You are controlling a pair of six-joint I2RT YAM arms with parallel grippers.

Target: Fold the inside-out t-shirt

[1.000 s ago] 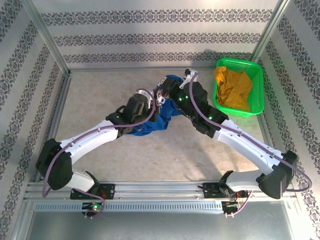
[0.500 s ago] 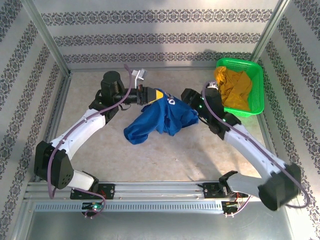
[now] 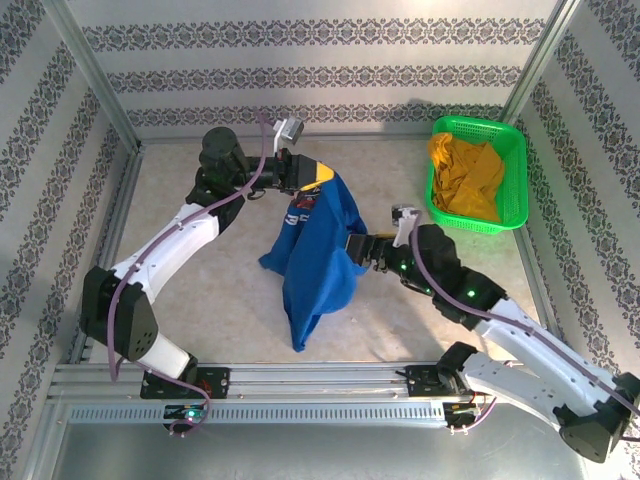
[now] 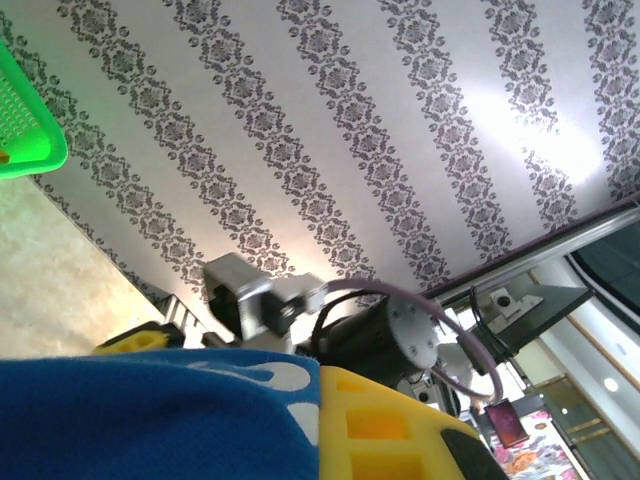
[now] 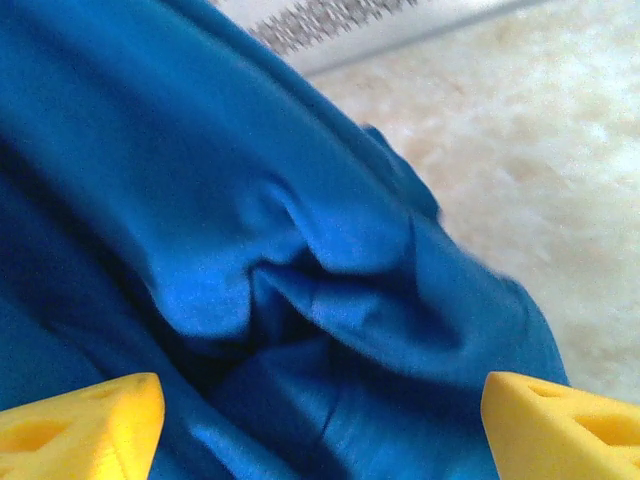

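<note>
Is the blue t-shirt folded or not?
Not folded. The t-shirt hangs in a long crumpled bunch from the left gripper, shut on its upper end.

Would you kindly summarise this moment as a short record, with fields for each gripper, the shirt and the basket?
left gripper: shut on the t-shirt, holding it up
right gripper: open, at the cloth's right side
t-shirt: royal blue, hanging in a long bunch over the table
green basket: far right corner, holds a mustard garment
</note>
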